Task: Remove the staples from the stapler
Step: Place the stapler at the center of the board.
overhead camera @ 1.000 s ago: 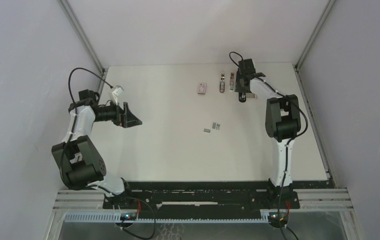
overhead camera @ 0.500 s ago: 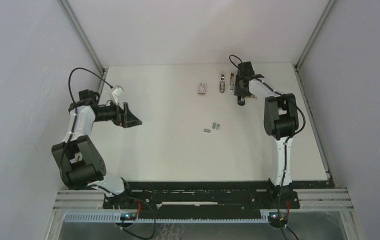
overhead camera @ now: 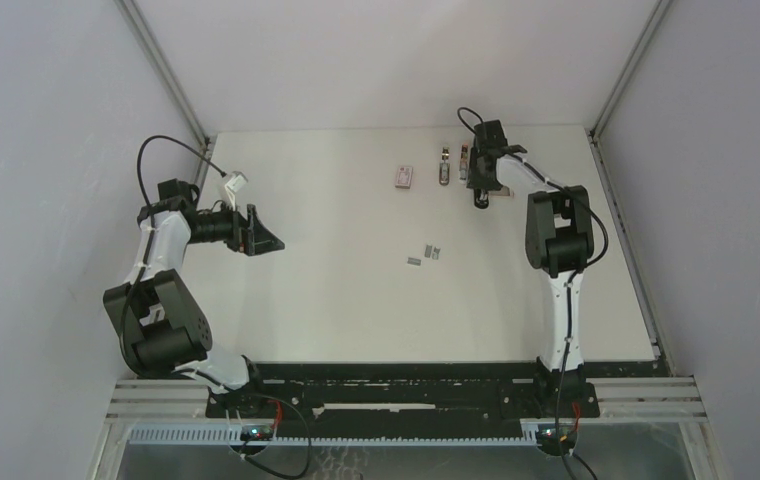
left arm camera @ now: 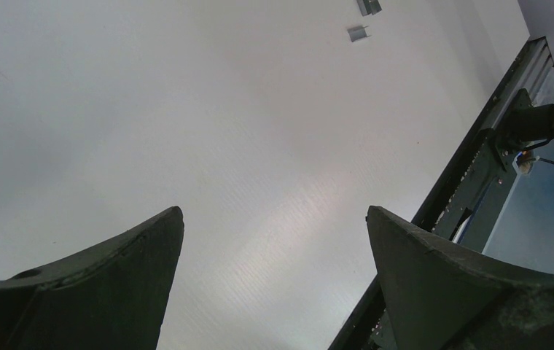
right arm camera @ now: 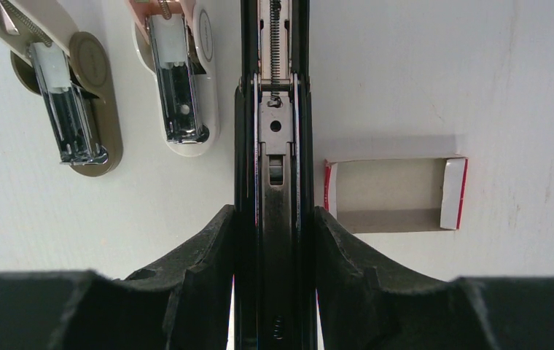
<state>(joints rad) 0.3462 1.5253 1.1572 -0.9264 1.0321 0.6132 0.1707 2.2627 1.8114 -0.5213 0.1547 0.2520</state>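
Observation:
The black stapler (right arm camera: 275,138) lies lengthwise on the table with its magazine and spring showing. My right gripper (right arm camera: 274,216) is shut on the stapler's sides near the table's back, right (overhead camera: 478,182) of the middle. Loose staples (overhead camera: 424,255) lie as small grey strips near the middle of the table, and they also show at the top of the left wrist view (left arm camera: 359,33). My left gripper (left arm camera: 274,213) hangs open over bare table at the far left (overhead camera: 266,240), with nothing between its fingers.
Two small staplers lie left of the black one, a beige one (right arm camera: 77,95) and a pink-white one (right arm camera: 179,80). An open red-edged cardboard tray (right arm camera: 394,193) sits right of it. A flat pink-and-white box (overhead camera: 404,177) lies further left. Rails run along the near edge (left arm camera: 478,182).
My right arm has moved down slightly with the stapler in its grip. The left arm has not moved.

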